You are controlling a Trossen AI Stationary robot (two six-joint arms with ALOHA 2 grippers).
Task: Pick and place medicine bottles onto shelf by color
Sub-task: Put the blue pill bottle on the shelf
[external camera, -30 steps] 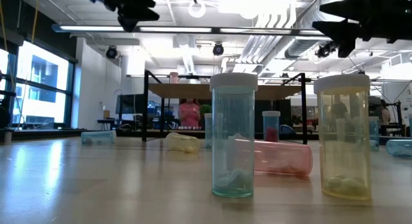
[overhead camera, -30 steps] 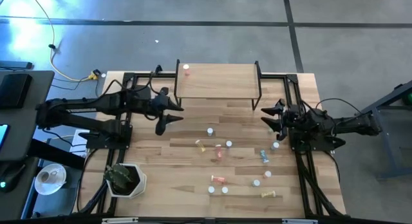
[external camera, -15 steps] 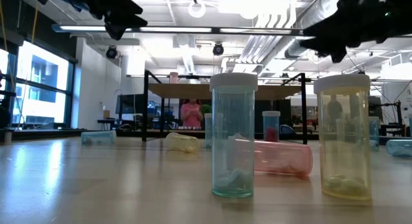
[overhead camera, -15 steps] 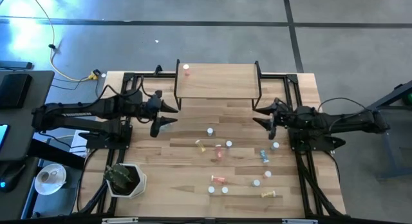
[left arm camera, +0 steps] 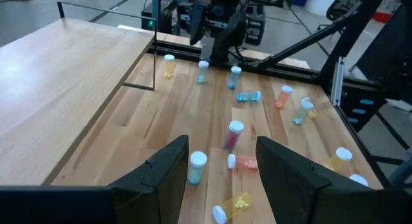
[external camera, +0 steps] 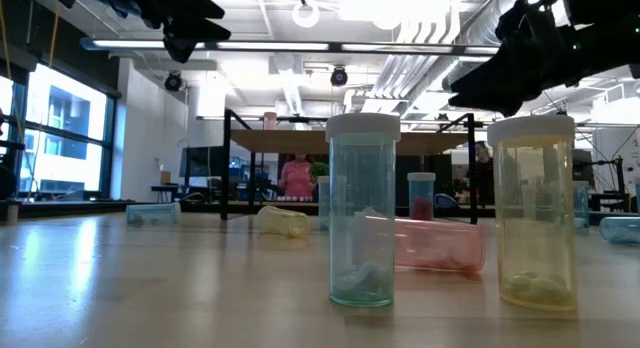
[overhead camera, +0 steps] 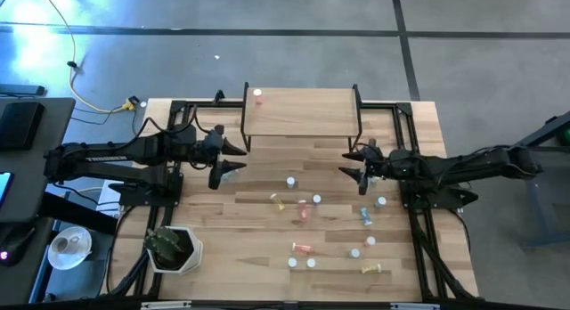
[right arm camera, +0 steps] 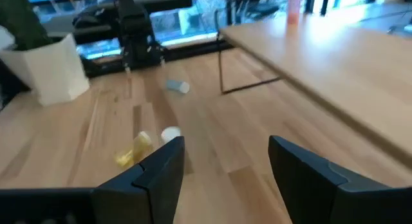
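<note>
With one pink bottle (overhead camera: 257,94) on the shelf (overhead camera: 303,114), both empty spread-fingered grippers, left gripper (overhead camera: 233,159) and right gripper (overhead camera: 354,166), hover before it; next, reach the scattered medicine bottles (overhead camera: 316,199).

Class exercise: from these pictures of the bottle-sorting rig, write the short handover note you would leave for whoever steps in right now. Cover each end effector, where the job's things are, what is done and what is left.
Left end effector: open and empty, above the table just left of the shelf.
Right end effector: open and empty, in front of the shelf's right end.
Done: one pink bottle stands on the shelf's back left corner.
Left: every other medicine bottle is on the tabletop in front of the shelf, some upright, some lying down, such as the fallen yellow bottle near the front edge. All need sorting onto the shelf by color.
</note>
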